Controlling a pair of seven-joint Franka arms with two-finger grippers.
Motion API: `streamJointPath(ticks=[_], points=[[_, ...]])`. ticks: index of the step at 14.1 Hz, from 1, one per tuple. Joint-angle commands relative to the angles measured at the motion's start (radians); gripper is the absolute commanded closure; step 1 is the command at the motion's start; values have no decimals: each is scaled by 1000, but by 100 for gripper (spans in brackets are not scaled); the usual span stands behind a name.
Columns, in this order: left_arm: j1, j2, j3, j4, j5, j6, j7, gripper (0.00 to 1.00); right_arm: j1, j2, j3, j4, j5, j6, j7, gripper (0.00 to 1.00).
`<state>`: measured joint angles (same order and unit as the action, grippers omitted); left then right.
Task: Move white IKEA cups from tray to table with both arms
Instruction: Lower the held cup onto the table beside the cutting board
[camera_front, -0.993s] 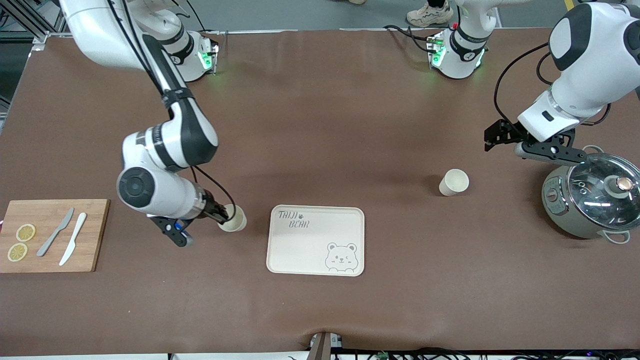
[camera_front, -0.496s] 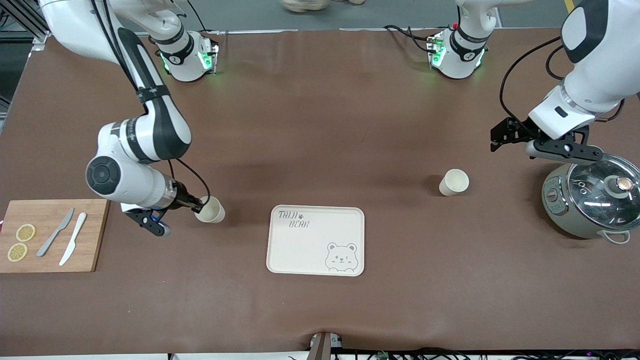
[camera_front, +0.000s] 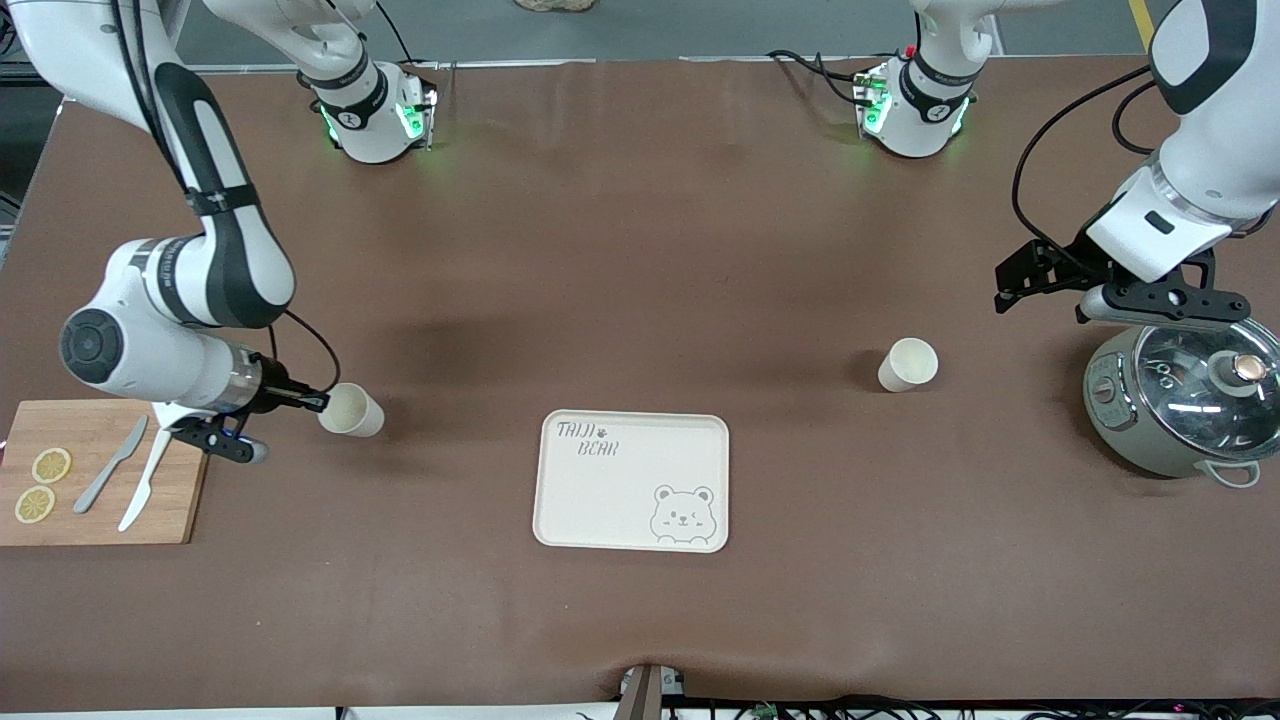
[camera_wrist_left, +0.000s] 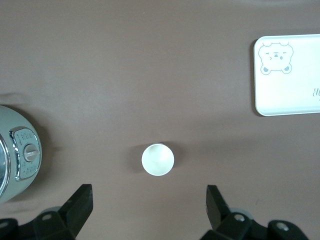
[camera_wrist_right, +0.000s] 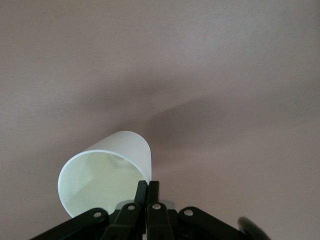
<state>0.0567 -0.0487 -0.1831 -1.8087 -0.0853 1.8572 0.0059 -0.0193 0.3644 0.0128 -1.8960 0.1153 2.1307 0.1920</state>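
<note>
One white IKEA cup (camera_front: 908, 364) stands upright on the brown table between the bear-print tray (camera_front: 632, 480) and the cooker; it also shows in the left wrist view (camera_wrist_left: 158, 159). My left gripper (camera_front: 1165, 305) is open and empty, up in the air over the table by the cooker; in its wrist view (camera_wrist_left: 148, 200) the cup lies just ahead of the jaws. My right gripper (camera_front: 318, 403) is shut on the rim of the second cup (camera_front: 352, 411) and holds it tilted on its side over the table between the cutting board and the tray. The right wrist view shows the gripper (camera_wrist_right: 148, 186) pinching the cup (camera_wrist_right: 105, 172).
A wooden cutting board (camera_front: 60, 520) with two knives (camera_front: 110, 465) and lemon slices (camera_front: 50, 465) lies at the right arm's end. A grey cooker with a glass lid (camera_front: 1180, 400) stands at the left arm's end; it also shows in the left wrist view (camera_wrist_left: 15, 150).
My right arm has carried its cup away from the tray toward the cutting board. My left gripper has drifted a little toward the cooker's end, still open.
</note>
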Motion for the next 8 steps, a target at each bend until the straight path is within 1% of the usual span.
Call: streamJointPath(ticks=[1,5,8], points=[[-4,10,-13,60,21,-56,-11,0,-82,-32,15,-41,-61,20,-113,100],[-5,12,-26,69,21,-56,-14,0,-148,-22,15,-46,-79,32,-230,100],[-3,9,-27,71,21,-59,-14,0,-172,-4,9,-52,-80,37,-259,100]])
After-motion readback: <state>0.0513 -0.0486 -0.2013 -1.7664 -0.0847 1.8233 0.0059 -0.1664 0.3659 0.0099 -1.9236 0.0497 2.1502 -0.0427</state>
